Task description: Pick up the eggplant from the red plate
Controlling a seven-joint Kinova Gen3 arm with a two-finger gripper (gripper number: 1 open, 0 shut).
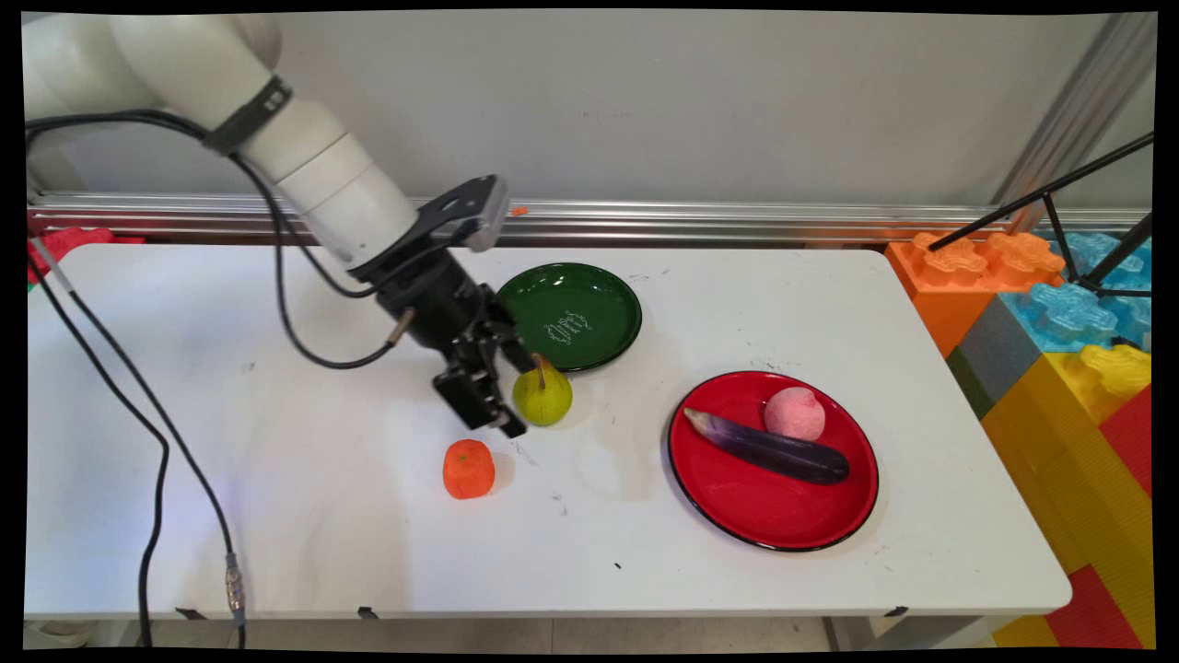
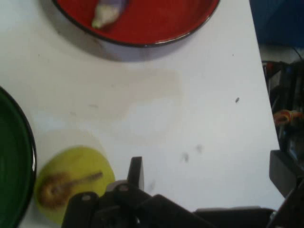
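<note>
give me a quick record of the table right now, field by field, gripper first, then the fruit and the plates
gripper: open, well above the table, beside the pear
pear: yellow-green, upright, stem up, in front of the green plate
green plate: empty
orange: on the table, nearer the camera than the gripper
red plate: holds the eggplant and the peach
eggplant: purple, lying flat
peach: pink, behind the eggplant

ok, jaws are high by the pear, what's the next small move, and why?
Probably a small sideways shift toward the pear. The jaws stand open, but the hand view shows the pear outside them, beside one finger, so closing now would likely catch nothing.
</note>
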